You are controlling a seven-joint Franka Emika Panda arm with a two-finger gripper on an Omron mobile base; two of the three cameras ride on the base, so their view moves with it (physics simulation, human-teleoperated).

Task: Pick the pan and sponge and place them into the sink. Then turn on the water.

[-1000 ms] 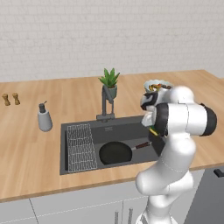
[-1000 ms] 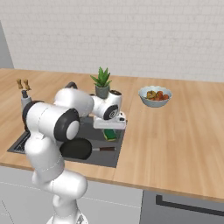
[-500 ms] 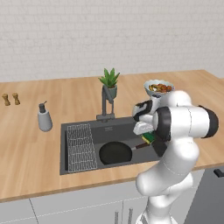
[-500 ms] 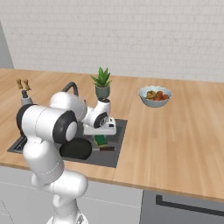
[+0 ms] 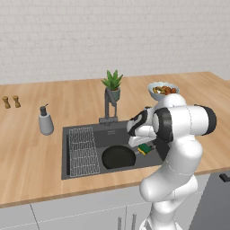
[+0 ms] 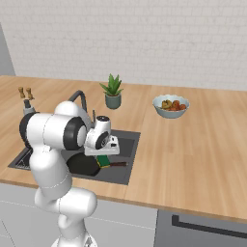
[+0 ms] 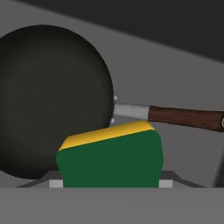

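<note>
1. The pincer point(image 7: 109, 183) is gripping the small green-topped, yellow-layered rectangular sponge point(image 7: 111, 159), its fingers half spread across the sponge's width, above the dark grey recessed sink point(image 5: 119, 134).
2. The sponge is probably handling light and squashy (a gentle side grip suits).
3. The round black frying pan point(image 7: 50, 98) is lying in the sink, its reddish-brown handle point(image 7: 186, 118) pointing away to the hand view's right.

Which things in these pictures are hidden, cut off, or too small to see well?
- Pincer fingertips: hand view, covered by the sponge it holds.
- Pan handle: left base view, behind the sponge; hand view, its end cut by the right edge.
- Sink drain: right base view, behind the arm.
- Faucet lever: left base view, too small to read.
</note>
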